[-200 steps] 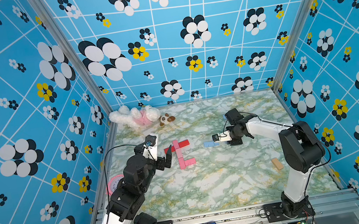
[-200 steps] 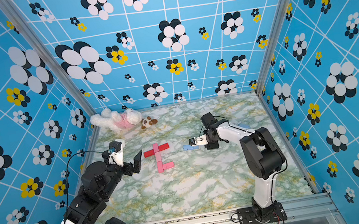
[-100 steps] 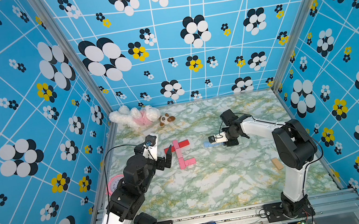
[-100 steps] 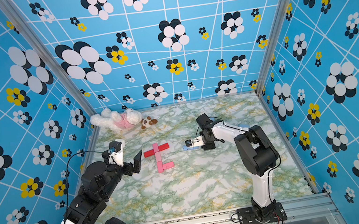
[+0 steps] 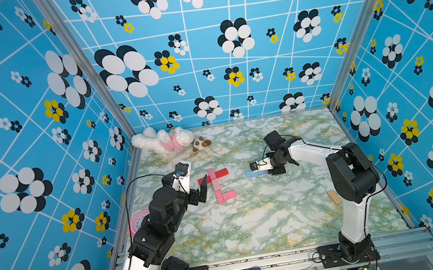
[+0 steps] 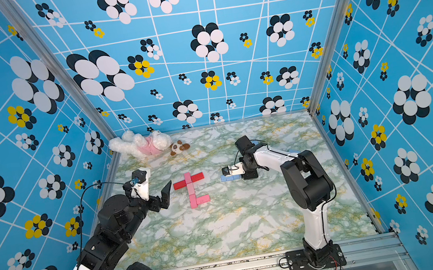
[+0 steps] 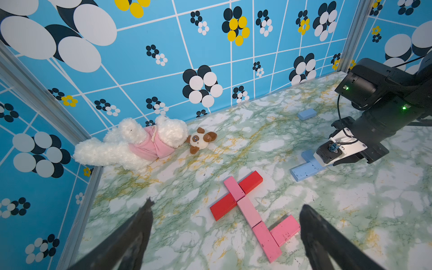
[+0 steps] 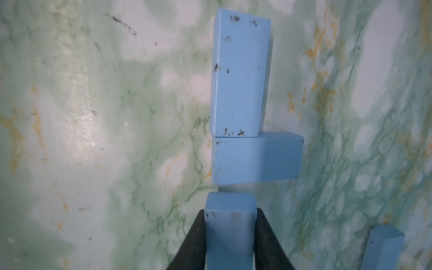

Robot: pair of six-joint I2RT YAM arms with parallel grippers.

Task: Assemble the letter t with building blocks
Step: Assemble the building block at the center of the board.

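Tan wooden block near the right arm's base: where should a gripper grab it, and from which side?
Grip the tan wooden block across its two long sides, near mid-length, coming straight down from above. It lies flat on the table, so its narrow width likely suits the jaws, and both long sides look free.

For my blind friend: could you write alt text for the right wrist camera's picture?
The right pincer grips a light blue block, just short of a crosswise blue block touching a lengthwise blue block in an L on the green marbled table. A fourth blue block lies apart at the picture's edge.
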